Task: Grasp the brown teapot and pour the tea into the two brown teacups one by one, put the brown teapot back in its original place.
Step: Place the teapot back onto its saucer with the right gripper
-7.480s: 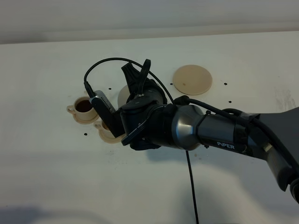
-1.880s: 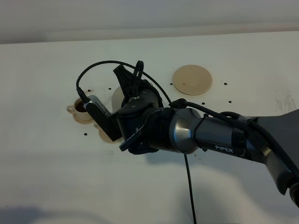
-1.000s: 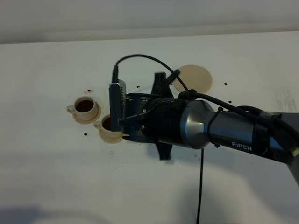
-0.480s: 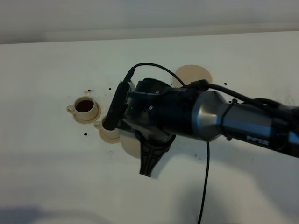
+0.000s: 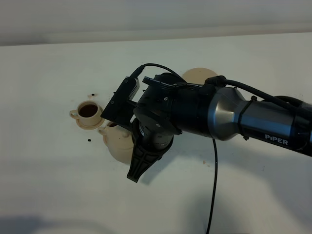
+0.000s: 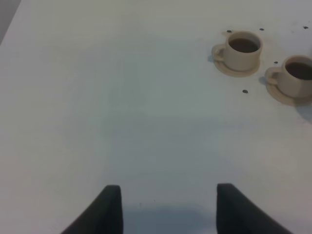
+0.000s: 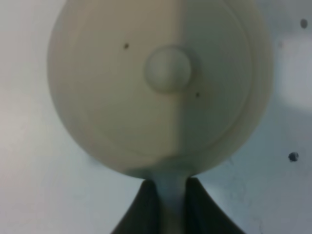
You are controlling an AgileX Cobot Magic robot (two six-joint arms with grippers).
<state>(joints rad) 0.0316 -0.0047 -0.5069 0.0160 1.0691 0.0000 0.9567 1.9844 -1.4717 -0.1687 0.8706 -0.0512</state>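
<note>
Both cups (image 6: 242, 50) hold tea. The right hand (image 7: 168, 204) is clamped on the teapot (image 7: 163, 83) handle; the left hand (image 6: 165, 209) is apart. A swing toward the saucer (image 5: 200, 76) could clip the near cup (image 6: 296, 78), or spill.

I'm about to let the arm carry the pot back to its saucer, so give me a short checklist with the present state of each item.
1. Right tool shut on the brown teapot handle: ok, the handle sits pinched between its fingers.
2. Lid with knob seated on the pot: ok.
3. Both teacups filled: ok, dark tea shows in the far cup and the near cup.
4. Large saucer free to receive the pot: cannot tell, the arm hides most of it.
5. Left tool out of the way: ok, open over bare table, apart from the cups.
6. Pot clear of the near cup: cannot tell.
</note>
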